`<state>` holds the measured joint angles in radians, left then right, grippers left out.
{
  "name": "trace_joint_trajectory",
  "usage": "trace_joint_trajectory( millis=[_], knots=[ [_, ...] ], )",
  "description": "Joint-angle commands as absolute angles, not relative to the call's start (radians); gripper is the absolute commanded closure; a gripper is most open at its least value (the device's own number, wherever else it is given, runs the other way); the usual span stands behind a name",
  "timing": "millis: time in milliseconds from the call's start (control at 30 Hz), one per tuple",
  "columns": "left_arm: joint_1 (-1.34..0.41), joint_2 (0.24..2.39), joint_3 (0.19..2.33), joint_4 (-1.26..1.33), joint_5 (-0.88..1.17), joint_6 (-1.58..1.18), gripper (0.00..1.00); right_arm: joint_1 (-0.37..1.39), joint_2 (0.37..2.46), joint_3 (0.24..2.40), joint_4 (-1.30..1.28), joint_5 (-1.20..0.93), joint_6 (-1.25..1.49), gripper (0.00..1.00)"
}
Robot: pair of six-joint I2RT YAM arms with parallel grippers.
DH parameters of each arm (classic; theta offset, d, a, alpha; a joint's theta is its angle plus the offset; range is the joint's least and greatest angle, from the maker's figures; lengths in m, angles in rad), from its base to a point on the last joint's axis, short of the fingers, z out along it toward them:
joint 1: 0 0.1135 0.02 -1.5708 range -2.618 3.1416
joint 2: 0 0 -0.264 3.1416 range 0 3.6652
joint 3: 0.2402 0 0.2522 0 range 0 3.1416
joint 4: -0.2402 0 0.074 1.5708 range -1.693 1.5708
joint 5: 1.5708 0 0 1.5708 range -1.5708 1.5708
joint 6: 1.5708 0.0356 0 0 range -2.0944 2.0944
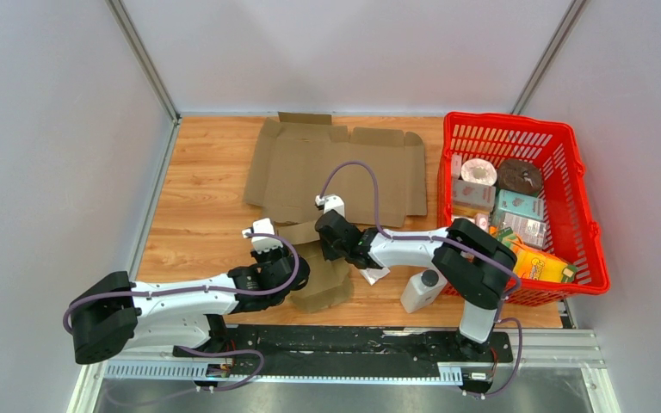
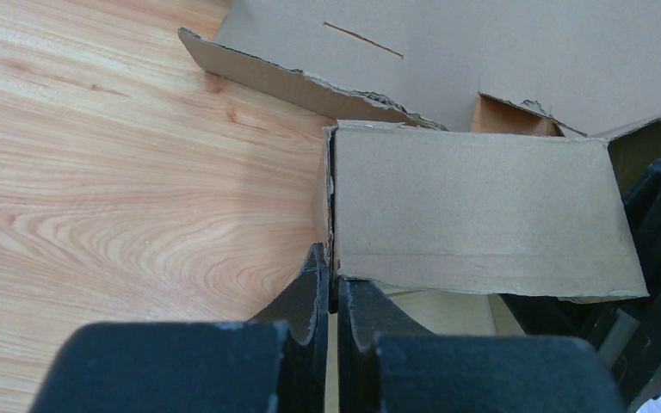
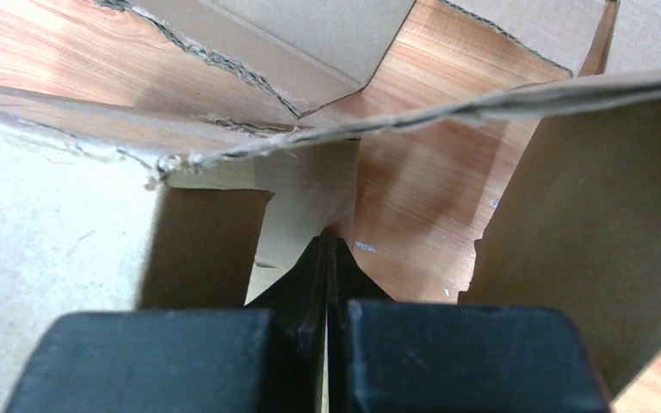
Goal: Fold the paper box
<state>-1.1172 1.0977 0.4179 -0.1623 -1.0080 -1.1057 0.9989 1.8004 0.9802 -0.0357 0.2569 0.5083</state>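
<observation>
The paper box [image 1: 336, 163] is a brown cardboard blank lying mostly flat at the back of the wooden table, with its near part bent upward between the two arms. My left gripper [image 1: 299, 274] is shut on the left edge of a raised flap [image 2: 473, 206], which runs between the fingertips [image 2: 333, 271]. My right gripper [image 1: 334, 239] is shut with nothing seen between its fingers, its tips [image 3: 327, 245] against the cardboard inside the raised part. A standing panel [image 3: 568, 206] rises to its right and another flap's torn edge [image 3: 327, 138] crosses above.
A red plastic basket [image 1: 503, 120] full of packaged groceries stands at the right. A white bottle [image 1: 422, 291] stands by the basket's near left corner, under the right arm. A small white packet [image 1: 375, 275] lies beside it.
</observation>
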Motion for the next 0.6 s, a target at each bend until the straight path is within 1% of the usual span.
trace_joint_trajectory(
  millis=[0,167,300,433,567],
  knots=[
    [-1.12,1.1,0.426,-0.186,-0.992,-1.108,1.0,0.996,1.747,0.963,-0.044,0.247,0.515,0.99],
    [-1.12,1.1,0.431,-0.192,-0.991,-1.108,1.0,0.997,1.637,0.936,-0.115,0.223,0.499,0.93],
    [-1.12,1.106,0.429,-0.181,-0.992,-1.106,1.0,1.006,1.577,0.839,-0.097,0.161,0.523,0.92],
    [-1.121,1.114,0.44,-0.192,-0.991,-1.103,1.0,1.015,1.555,0.766,-0.066,0.179,0.548,0.92],
    [-1.121,1.112,0.439,-0.19,-0.989,-1.101,1.0,1.017,1.592,0.727,-0.041,0.213,0.554,0.92]
  ],
)
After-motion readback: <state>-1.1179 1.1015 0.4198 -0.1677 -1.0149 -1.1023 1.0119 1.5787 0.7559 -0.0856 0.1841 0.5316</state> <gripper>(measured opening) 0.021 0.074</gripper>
